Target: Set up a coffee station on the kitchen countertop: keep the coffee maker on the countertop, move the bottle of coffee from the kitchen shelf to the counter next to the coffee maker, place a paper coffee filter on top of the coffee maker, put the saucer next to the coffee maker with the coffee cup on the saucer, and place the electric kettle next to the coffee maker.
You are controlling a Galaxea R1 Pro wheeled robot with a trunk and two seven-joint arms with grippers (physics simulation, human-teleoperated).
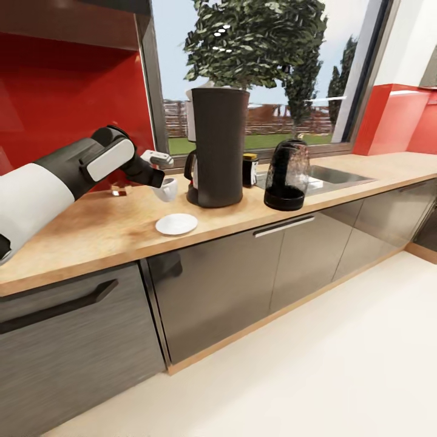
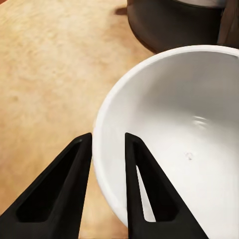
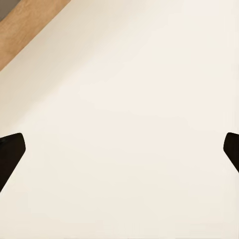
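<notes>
One thin rim pinch is all the left pincer [image 2: 108, 149] has on the coffee cup [image 2: 174, 129], which may slip short of the saucer [image 1: 176, 224]

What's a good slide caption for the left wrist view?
Left gripper pinching the rim of the white cup above the wooden countertop.
</notes>
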